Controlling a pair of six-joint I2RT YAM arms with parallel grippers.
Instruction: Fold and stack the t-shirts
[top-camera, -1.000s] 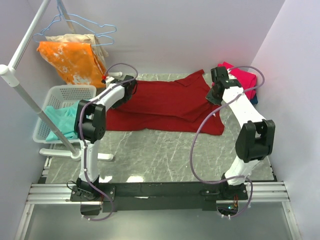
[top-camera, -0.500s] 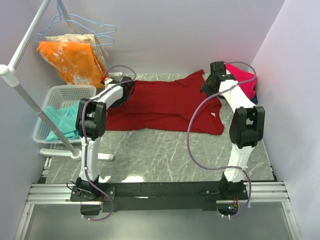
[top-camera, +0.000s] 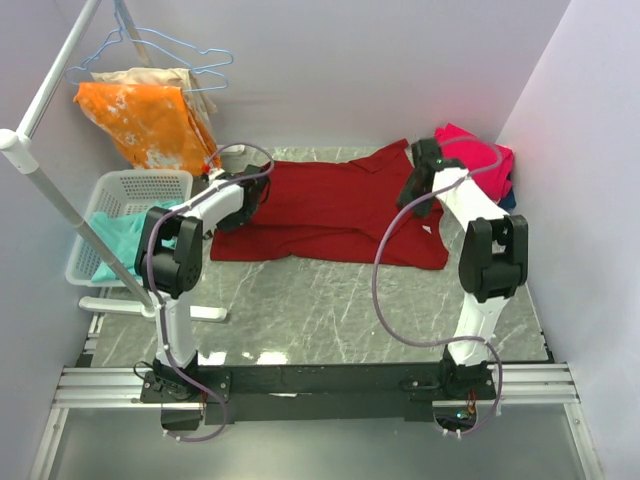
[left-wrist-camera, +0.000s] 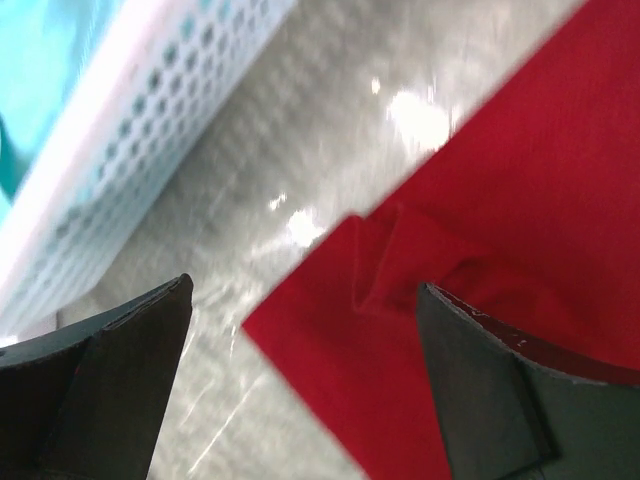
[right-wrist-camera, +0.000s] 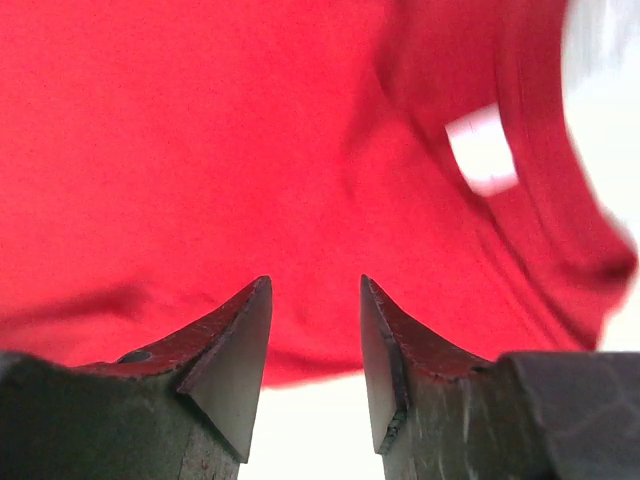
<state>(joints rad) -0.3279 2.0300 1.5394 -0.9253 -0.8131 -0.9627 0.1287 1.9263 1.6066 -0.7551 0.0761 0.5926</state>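
A dark red t-shirt lies spread flat across the back of the marble table. My left gripper hovers over its left edge, jaws wide open and empty. In the left wrist view the left gripper frames a folded corner of the dark red shirt. My right gripper is over the shirt's right part, near the collar. In the right wrist view the right gripper is open a finger's width with nothing between the fingers. The red cloth and its white label lie below it.
A bright pink t-shirt lies on a dark blue one at the back right. A white basket holding a teal shirt stands at the left. An orange cloth hangs from a rack.
Both grippers have opened over the dark red shirt. The left one moved nearer along the shirt's left edge; the right one shifted slightly left over the shirt, its elbow swung in.
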